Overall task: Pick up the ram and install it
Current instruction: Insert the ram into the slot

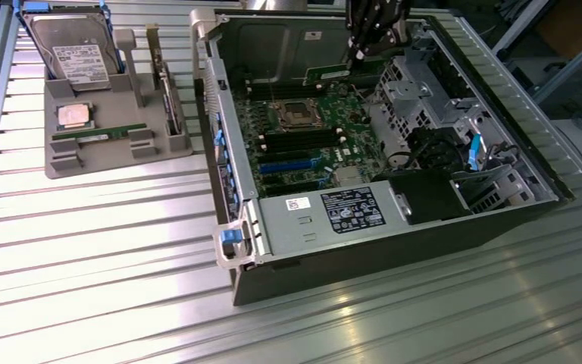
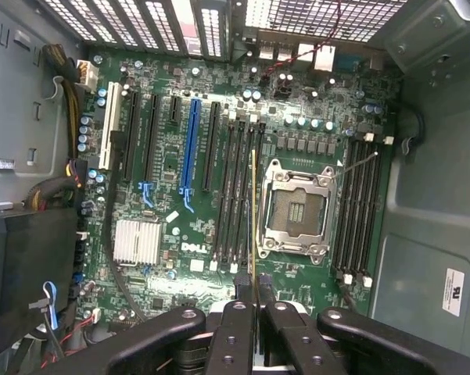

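The gripper [image 2: 254,289] was closed on the ram [image 2: 254,211], holding it on edge above the slots [image 2: 233,195] beside the socket [image 2: 297,207], inside the case [image 1: 301,227]. The installing step seemed in hand. Seating would need the ram exactly in line with one slot.

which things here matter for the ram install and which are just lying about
In the job:
ram, gripped by the end effector
memory slots

Lying about:
hard drive
processor
spare ram
tray
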